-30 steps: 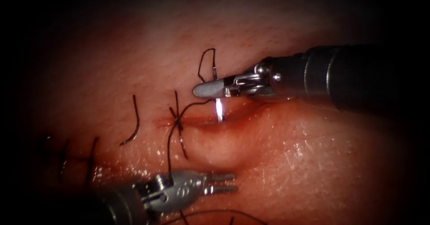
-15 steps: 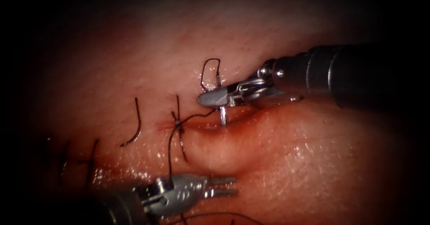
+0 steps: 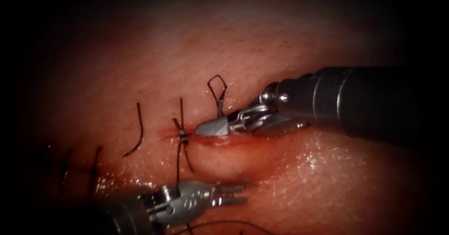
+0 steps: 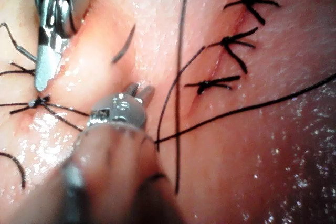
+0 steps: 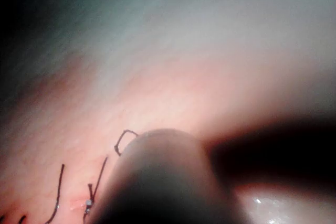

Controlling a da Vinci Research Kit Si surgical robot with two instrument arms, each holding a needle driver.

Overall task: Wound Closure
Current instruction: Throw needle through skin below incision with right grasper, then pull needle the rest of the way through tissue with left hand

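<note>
The right arm's slim grey steel needle driver (image 3: 213,126), jaws clamped on the swaged end of the curved steel needle (image 3: 244,176), has dropped onto the red, wet cut (image 3: 224,140) in the pink pork-belly tissue (image 3: 290,179) since a second ago. The needle's body is now buried, its tip apparently emerging below the cut. The left arm's grey needle driver (image 3: 234,194) waits there, jaws slightly parted and empty, with the knotted black stitch (image 3: 182,133) and loose black thread (image 3: 216,87) close by.

I see the tissue (image 3: 290,179), pink and wet, its cut (image 3: 220,141) running nine to three o'clock with red fluid along it. The needle's tip (image 3: 243,178) pokes from the tissue at six o'clock of the cut. Dark thread (image 3: 216,87) loops at twelve o'clock.
</note>
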